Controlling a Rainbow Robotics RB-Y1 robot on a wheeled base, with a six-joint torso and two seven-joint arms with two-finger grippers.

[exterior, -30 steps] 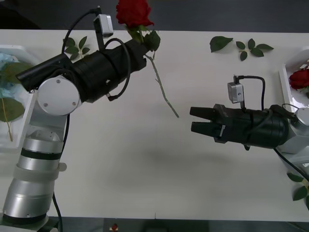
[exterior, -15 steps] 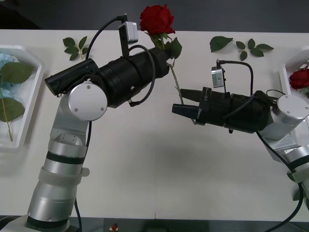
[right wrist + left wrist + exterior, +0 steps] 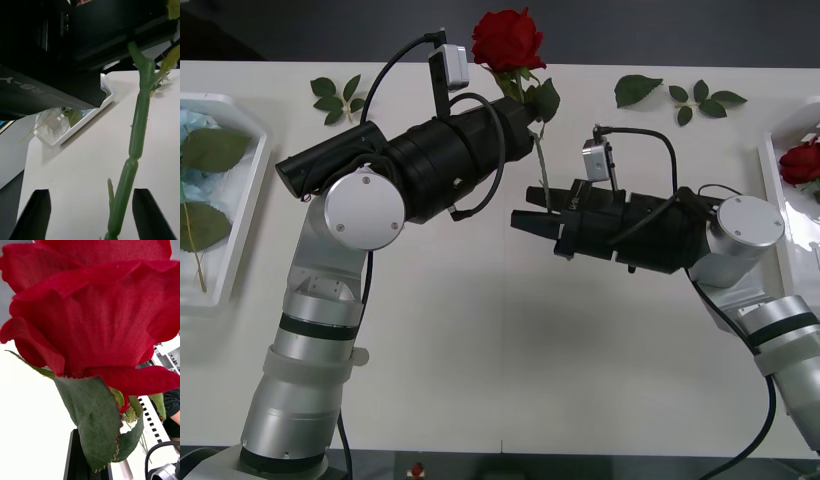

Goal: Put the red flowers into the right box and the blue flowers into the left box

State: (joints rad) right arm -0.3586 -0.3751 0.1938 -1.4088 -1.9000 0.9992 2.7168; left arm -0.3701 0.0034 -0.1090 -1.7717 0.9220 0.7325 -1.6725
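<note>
Blue flowers [image 3: 192, 150] lie in my left box [image 3: 242, 225] at the table's far left edge, leaves spread over them. One leaf sprig rests on the table just beyond that box. My left gripper [image 3: 522, 118] is raised over the middle of the table, fingers clamped on a red rose [image 3: 507, 40] just under the bloom; the bloom stands upright above it, the stem [image 3: 540, 170] hanging down. Left wrist view: petals and a serrated leaf [image 3: 95, 420] close up. My right gripper [image 3: 529, 222] reaches in from the right, fingers [image 3: 35, 213] apart, the stem between them, not yet touching. More loose leaves [image 3: 680, 97] lie far right. Another red rose [image 3: 800, 162] sits in my right box [image 3: 772, 165].
</note>
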